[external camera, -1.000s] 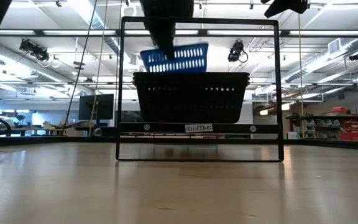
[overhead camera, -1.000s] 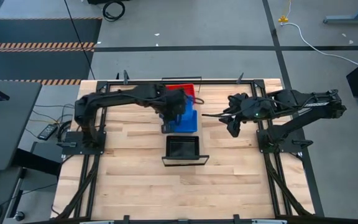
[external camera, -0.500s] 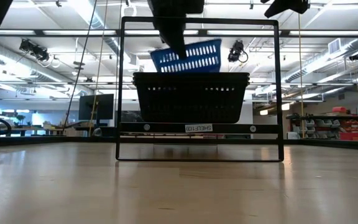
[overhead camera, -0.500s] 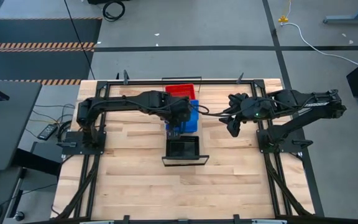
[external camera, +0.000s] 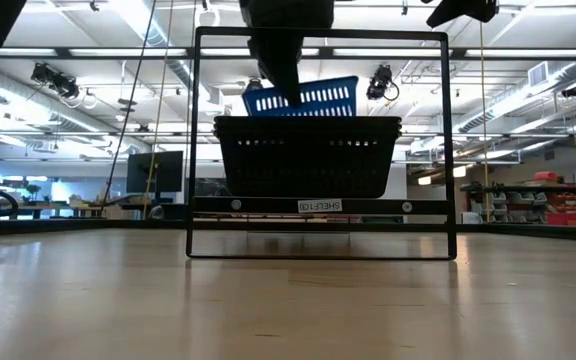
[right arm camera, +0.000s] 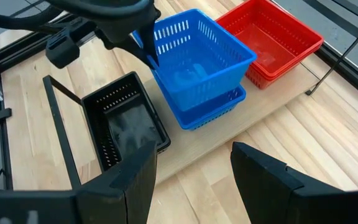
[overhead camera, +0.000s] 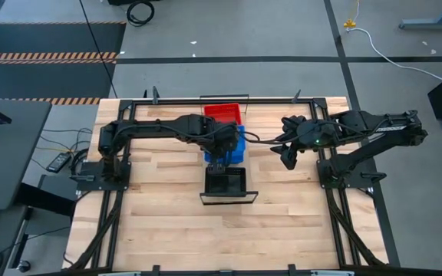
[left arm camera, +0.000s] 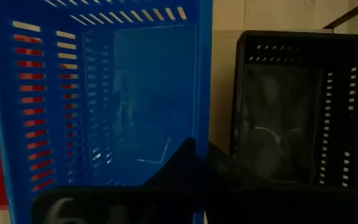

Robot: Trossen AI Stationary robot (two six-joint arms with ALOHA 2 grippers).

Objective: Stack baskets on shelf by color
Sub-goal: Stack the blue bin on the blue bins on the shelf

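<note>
The upper blue basket [right arm camera: 194, 59] is held tilted, partly nested in a second blue basket [right arm camera: 211, 109] that rests on the shelf [right arm camera: 253, 118]. Its lifted side is the one toward the black basket [right arm camera: 124, 127], so it sits askew in the lower one rather than flat. In the low view the blue basket [external camera: 303, 98] shows above the rim of the black basket [external camera: 306, 155], one end higher than the other.

The left tool [right arm camera: 143, 45] is clenched on the wall of the upper blue basket on the side facing the black basket; one finger [left arm camera: 173, 168] reaches down inside the basket against that wall. The left arm [overhead camera: 167, 126] stretches across the counter [overhead camera: 159, 222] from its base to the baskets.

Just beside the blue pair, on the side away from the black basket, stand the red baskets [right arm camera: 272, 40], one nested in another, also on the shelf. The black basket stands on the other side of the blue pair, close to it, within a dark metal frame [external camera: 320, 40] that carries a small label in the low view. From above, red [overhead camera: 222, 113], blue [overhead camera: 236, 142] and black [overhead camera: 225, 182] lie in one line along the shelf.

The right tool [overhead camera: 286, 157] hovers over the counter well apart from the baskets, its fingers [right arm camera: 135, 180] spread and holding nothing, facing the row.
</note>
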